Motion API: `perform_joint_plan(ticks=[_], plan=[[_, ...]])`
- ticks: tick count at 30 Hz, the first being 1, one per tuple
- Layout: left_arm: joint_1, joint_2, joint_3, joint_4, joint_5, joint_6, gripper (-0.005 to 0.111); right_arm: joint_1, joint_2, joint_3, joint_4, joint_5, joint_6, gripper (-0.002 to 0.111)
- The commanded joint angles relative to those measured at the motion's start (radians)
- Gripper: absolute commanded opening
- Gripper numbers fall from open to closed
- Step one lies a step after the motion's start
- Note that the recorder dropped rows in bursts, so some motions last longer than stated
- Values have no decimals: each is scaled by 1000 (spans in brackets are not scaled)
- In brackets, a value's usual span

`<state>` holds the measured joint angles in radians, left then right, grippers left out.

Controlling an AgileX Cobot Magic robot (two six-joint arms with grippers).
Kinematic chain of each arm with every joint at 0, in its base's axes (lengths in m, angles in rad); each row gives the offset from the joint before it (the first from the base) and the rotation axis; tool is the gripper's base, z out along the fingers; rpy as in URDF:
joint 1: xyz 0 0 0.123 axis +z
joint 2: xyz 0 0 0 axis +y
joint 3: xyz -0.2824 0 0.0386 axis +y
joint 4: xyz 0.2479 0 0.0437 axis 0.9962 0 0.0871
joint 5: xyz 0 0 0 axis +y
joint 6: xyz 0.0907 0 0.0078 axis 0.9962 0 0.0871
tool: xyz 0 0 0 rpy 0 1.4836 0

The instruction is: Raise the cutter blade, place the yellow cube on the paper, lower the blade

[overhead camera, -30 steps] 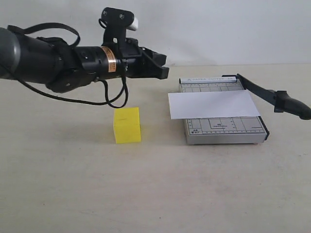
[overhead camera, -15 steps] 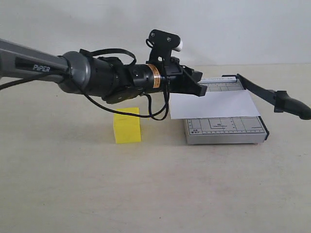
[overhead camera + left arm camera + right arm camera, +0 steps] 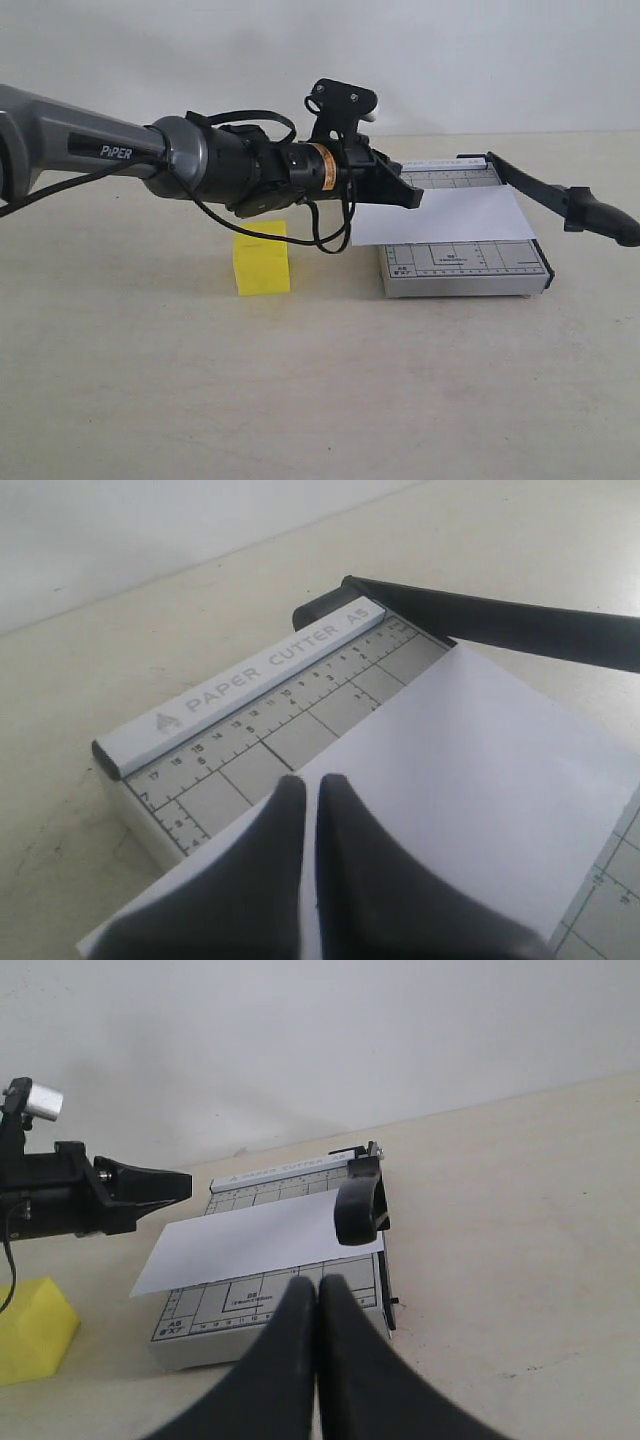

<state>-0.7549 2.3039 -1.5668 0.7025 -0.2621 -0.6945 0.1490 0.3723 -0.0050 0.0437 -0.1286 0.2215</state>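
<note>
One of the three steps looks done: the cutter blade (image 3: 535, 187) stands lifted off the grey trimmer (image 3: 462, 270). It is hinged at the far right corner, and its thick handle (image 3: 600, 214) reaches out past the right edge. The paper (image 3: 450, 215) lies flat across the trimmer with nothing on it, its left end overhanging the left side. The yellow cube (image 3: 262, 259) sits on the table (image 3: 300, 400), left of the trimmer and apart from it, with nothing touching it. So the second step is not yet done, and lowering the blade waits behind it.

The left claw (image 3: 412, 196) is over the left end of the paper, to the right of the cube rather than above it. Its two fingers are pressed together and hold nothing. Whether the tips touch the sheet cannot be told. The right claw (image 3: 318, 1295) is likewise closed and empty, set on the near side of the trimmer and facing the handle.

Judging from this, the left claw would have to open and move left to the cube before the placing can begin.
</note>
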Motion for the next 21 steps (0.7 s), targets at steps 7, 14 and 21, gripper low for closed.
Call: perform_joint_plan(ticks=[7, 14, 21], plan=[[-14, 16, -5, -3, -16, -8, 4, -1, -4, 5, 0, -3, 1, 0], [-14, 49, -5, -3, -51, -13, 4, -1, -4, 5, 0, -3, 1, 0], [-14, 80, -5, -6, -60, -19, 4, -1, -4, 5, 0, -3, 1, 0]])
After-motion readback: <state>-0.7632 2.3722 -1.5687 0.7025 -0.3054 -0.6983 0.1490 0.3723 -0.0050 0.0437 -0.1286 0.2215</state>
